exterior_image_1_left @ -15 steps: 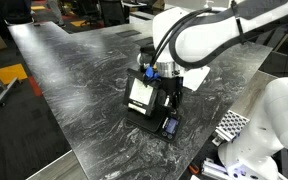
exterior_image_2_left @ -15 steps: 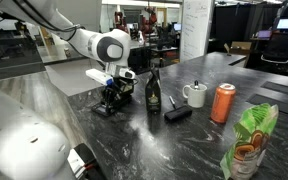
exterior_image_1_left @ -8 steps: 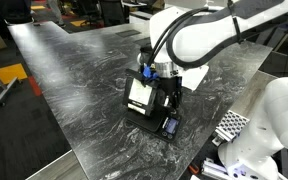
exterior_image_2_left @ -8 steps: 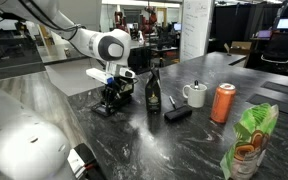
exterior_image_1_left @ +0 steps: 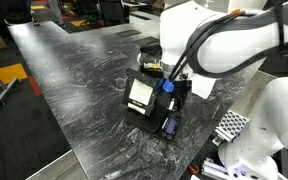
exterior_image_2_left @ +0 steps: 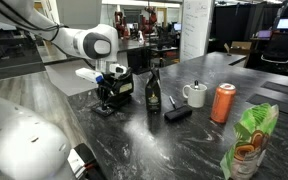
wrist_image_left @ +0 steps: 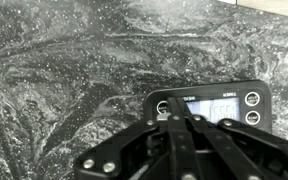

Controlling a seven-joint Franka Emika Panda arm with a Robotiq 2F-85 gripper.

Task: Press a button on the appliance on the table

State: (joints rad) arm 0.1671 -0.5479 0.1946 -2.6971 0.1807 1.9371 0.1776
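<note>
The appliance (exterior_image_1_left: 139, 97) is a flat black digital scale with a separate black, pale-labelled object on top, standing on the marble-patterned table (exterior_image_1_left: 74, 70). It also shows in an exterior view (exterior_image_2_left: 120, 98). My gripper (exterior_image_1_left: 170, 93) hangs just over the appliance's right part, also seen in an exterior view (exterior_image_2_left: 108, 88). In the wrist view my gripper (wrist_image_left: 180, 119) has its fingers shut together and empty. Their tips sit at the edge of the appliance's control panel (wrist_image_left: 212, 104), next to a round button (wrist_image_left: 163, 107). Two more round buttons (wrist_image_left: 252, 107) lie right of the display. I cannot tell whether the tips touch.
A dark pouch (exterior_image_2_left: 153, 90), a black flat object (exterior_image_2_left: 177, 115), a white mug (exterior_image_2_left: 195, 95), an orange can (exterior_image_2_left: 223, 103) and a green bag (exterior_image_2_left: 249, 140) stand beside the appliance. A white sheet (exterior_image_1_left: 200, 86) lies behind it. The table edge (exterior_image_1_left: 134, 160) is near.
The arm has shifted, but my gripper has barely moved over the appliance. The appliance has not moved.
</note>
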